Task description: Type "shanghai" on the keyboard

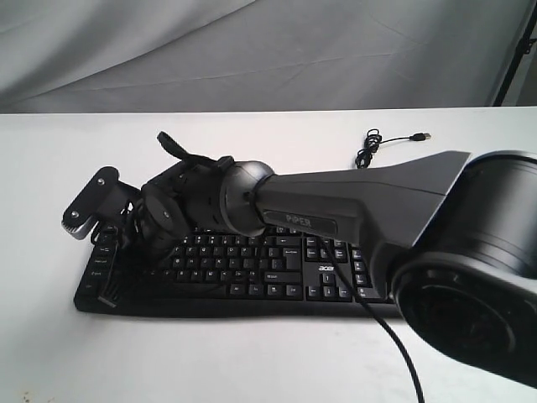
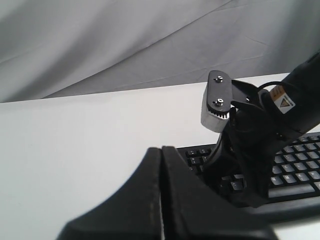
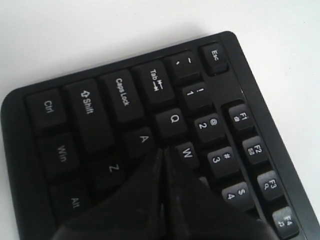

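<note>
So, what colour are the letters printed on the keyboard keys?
White, on the black keyboard; clearest in the right wrist view.

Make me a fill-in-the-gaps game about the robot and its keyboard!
The right claw is ____, not open.
The keyboard is coloured ____.
Its logo reads ____.
The key between Shift and Tab says ____.
Missing words: shut, black, acer, Caps Lock.
</note>
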{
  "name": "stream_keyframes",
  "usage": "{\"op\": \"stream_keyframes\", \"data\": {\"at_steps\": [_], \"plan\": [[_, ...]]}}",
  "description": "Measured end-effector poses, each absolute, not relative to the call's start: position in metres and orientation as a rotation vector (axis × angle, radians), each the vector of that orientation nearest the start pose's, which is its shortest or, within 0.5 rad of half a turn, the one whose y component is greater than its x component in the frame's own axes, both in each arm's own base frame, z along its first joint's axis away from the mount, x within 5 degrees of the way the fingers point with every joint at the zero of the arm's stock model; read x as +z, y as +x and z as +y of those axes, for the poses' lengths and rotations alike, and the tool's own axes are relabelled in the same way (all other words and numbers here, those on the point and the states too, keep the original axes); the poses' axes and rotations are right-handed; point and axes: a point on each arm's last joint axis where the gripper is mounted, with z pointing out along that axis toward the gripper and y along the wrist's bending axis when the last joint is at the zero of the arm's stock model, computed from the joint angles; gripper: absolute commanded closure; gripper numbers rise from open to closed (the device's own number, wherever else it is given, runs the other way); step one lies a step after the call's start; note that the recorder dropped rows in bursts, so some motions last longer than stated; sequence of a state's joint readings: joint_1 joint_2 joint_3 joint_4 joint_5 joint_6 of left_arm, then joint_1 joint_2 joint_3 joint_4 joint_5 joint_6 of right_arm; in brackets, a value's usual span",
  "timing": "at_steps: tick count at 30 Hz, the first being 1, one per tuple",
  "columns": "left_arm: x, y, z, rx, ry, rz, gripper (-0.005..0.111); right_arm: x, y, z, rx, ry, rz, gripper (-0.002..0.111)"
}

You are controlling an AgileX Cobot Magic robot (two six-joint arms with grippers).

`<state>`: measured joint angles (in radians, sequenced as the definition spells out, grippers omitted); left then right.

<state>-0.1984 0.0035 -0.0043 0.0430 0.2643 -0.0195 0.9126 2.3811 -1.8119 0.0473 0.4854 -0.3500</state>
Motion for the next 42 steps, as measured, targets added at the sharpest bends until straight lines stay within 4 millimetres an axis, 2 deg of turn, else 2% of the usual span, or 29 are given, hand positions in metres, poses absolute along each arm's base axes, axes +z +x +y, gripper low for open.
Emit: {"op": "stream_keyframes", "data": {"at_steps": [3,7,9,11,15,19,28,34,42], "plan": [[0.191,0.054,-0.01,-0.119,0.184,1.739,0.107,0.127,0.312,0.407,0.261,-1.483,2.102,0.108],[0.191,0.054,-0.01,-0.119,0.184,1.739,0.107,0.154,0.307,0.4,0.266,-1.478,2.092,0.108],[0.191,0.054,-0.01,-0.119,0.184,1.739,0.107,0.164,0.302,0.391,0.27,-1.46,2.088,0.108],[0.191,0.054,-0.01,-0.119,0.184,1.739,0.107,0.166,0.298,0.377,0.272,-1.427,2.095,0.108],[0.191,0.054,-0.01,-0.119,0.184,1.739,0.107,0.154,0.295,0.345,0.281,-1.337,2.143,0.108],[0.191,0.054,-0.01,-0.119,0.184,1.739,0.107,0.138,0.293,0.329,0.282,-1.293,2.18,0.108],[0.191,0.054,-0.01,-0.119,0.184,1.739,0.107,0.133,0.294,0.33,0.307,-1.239,2.16,0.108],[0.191,0.054,-0.01,-0.119,0.184,1.739,0.107,0.122,0.295,0.331,0.306,-1.238,2.183,0.108],[0.191,0.054,-0.01,-0.119,0.184,1.739,0.107,0.121,0.296,0.332,0.309,-1.228,2.17,0.108]]}}
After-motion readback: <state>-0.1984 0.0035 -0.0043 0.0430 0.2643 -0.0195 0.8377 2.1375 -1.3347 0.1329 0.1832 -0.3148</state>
